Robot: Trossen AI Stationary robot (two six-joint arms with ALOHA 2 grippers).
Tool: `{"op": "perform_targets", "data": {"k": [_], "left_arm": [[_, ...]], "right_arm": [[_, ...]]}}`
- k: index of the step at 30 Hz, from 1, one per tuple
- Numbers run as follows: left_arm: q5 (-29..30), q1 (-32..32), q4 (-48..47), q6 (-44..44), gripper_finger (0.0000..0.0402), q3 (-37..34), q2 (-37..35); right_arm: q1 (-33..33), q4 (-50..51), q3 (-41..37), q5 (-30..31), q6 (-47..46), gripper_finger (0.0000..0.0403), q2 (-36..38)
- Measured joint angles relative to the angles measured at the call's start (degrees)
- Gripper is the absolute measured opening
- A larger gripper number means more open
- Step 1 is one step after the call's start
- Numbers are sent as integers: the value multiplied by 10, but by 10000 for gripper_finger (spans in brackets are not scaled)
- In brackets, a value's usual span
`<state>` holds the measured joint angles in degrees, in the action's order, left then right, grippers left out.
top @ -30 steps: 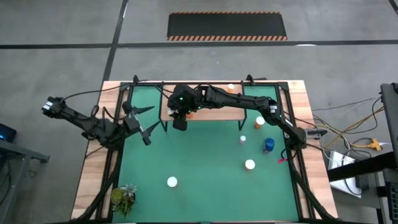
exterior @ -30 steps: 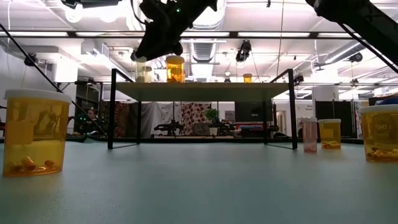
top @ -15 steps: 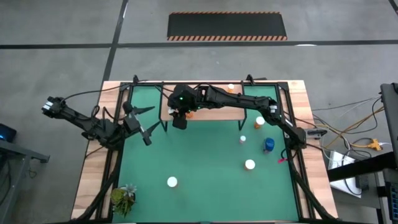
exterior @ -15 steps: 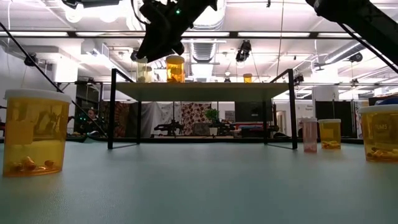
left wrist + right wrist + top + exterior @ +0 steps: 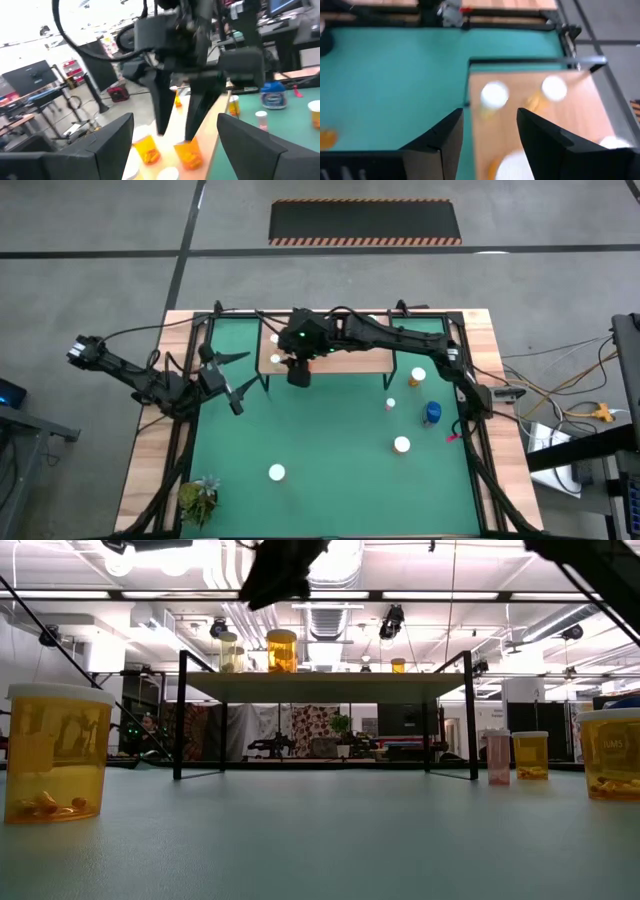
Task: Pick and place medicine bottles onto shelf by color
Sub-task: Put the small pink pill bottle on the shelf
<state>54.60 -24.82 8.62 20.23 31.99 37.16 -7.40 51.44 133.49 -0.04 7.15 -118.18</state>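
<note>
The shelf (image 5: pixel 340 360) stands at the far middle of the green mat. Orange bottles with white caps stand upright on its left end (image 5: pixel 494 95) (image 5: pixel 554 88) and show in the low view (image 5: pixel 281 650); a small one (image 5: pixel 372 323) stands at its far edge. My right gripper (image 5: pixel 489 112) hangs open and empty above the shelf's left end (image 5: pixel 298 372). More orange bottles (image 5: pixel 418 375) (image 5: pixel 391 404) (image 5: pixel 401 445) (image 5: pixel 276 472) and the blue bottle (image 5: pixel 432 413) stand on the mat. My left gripper (image 5: pixel 237 392) waits open and empty at the mat's left edge.
A small green plant (image 5: pixel 198 498) stands at the near left corner. The shelf's black legs (image 5: pixel 181 715) (image 5: pixel 470 715) stand on the mat. In the low view a large orange bottle (image 5: pixel 58 750) stands close on the left and others (image 5: pixel 610 765) (image 5: pixel 530 755) on the right.
My right gripper has risen from beside the orange bottles on the shelf's left end and gone a little toward the table's right edge. The bottles on the shelf have stayed upright where they were.
</note>
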Motion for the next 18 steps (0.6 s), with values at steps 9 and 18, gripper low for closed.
{"op": "perform_targets", "data": {"k": [9,18], "left_arm": [[-90,0,53,13,270,5,35],[-169,0,119,17,270,27,99]], "right_arm": [[82,118,-73,-2,-33,147,90],[189,111,-275,3,-208,128,220]]}}
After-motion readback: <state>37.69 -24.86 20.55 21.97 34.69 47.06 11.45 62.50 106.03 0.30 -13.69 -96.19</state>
